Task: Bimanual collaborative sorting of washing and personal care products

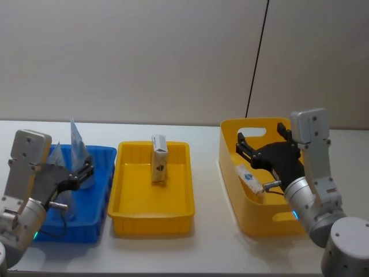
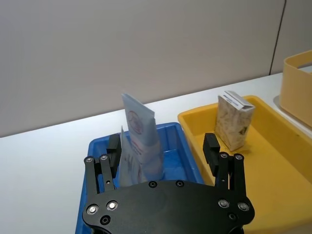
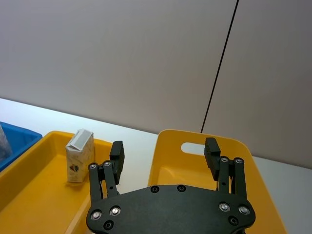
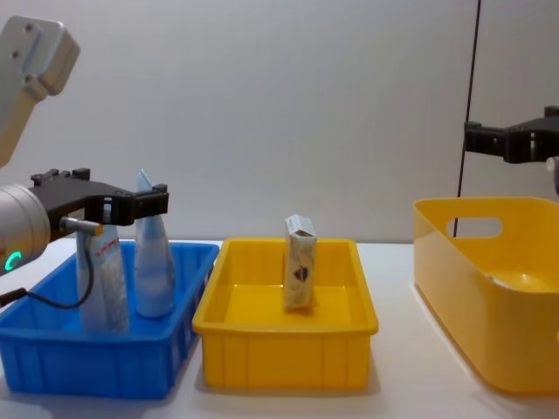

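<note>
A cream carton (image 4: 300,271) stands upright in the yellow tray (image 4: 288,358). Left of the tray, two pale tubes (image 4: 154,262) stand in the blue bin (image 4: 113,367); the left gripper (image 2: 163,145) hangs over them, fingers spread wide, holding nothing. Right of the tray, the right gripper (image 3: 164,147) hovers just as wide and empty above the tall yellow basket (image 1: 253,222), where a small pale packet (image 1: 249,179) lies.

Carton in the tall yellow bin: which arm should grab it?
Right, likely. The right tool hangs open over the tall yellow bin, just above the carton. The left tool is open across at the blue bin, beside the tubes.
</note>
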